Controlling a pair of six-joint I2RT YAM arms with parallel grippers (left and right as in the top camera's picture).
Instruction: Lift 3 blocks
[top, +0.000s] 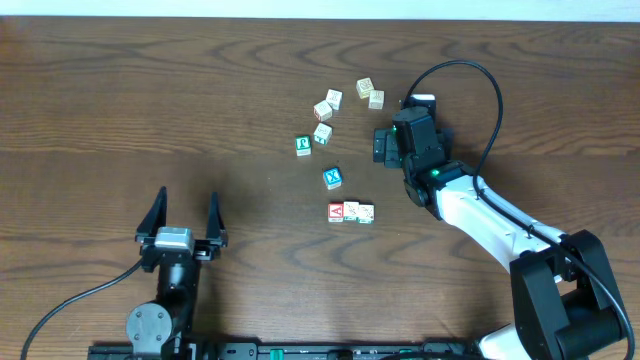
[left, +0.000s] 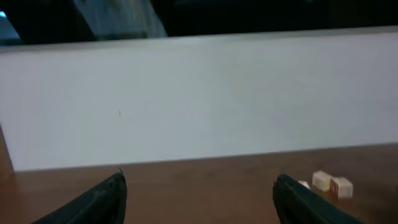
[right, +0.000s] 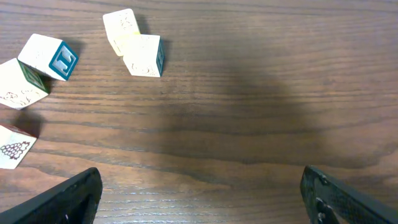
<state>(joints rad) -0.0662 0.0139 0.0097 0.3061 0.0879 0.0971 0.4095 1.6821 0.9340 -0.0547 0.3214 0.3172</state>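
Overhead, three blocks (top: 351, 211) in a row, seven other cubes (top: 323, 110)

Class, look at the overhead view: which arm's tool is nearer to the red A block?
Right. The right tool is a short way beyond the red A block and to its right; the left tool is much farther off, to its left.

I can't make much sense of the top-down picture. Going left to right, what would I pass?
In order: left gripper, open → green-faced cube → red A block → middle cream block → right-hand cream block → right gripper, open. Left out because they overlap these: blue X cube, pale cubes farther back.
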